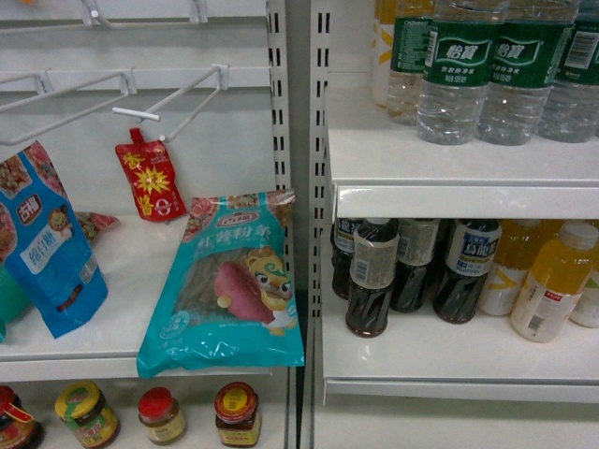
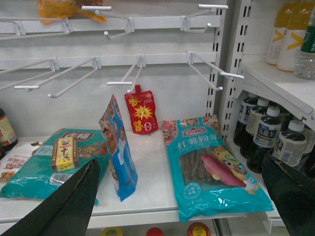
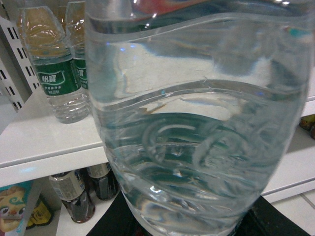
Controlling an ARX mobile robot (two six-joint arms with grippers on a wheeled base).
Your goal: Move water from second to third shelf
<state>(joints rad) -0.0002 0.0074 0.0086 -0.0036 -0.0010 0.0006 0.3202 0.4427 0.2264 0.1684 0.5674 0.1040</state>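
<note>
water bottles (image 1: 487, 70) on shelf (image 1: 449, 154) | dark bottles (image 1: 374, 276) below shelf | juice bottles (image 1: 552, 281) right of dark bottles | noodle bag (image 1: 229, 281) left of dark bottles

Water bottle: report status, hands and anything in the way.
Right hand: water bottle fills its camera, grip unconfirmed. Left hand open, empty, over the snack shelf. Nothing seen in the way.

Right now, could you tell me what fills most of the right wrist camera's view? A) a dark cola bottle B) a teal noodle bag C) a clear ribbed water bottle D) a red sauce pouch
C: a clear ribbed water bottle looms close, nearly filling that view.
</note>
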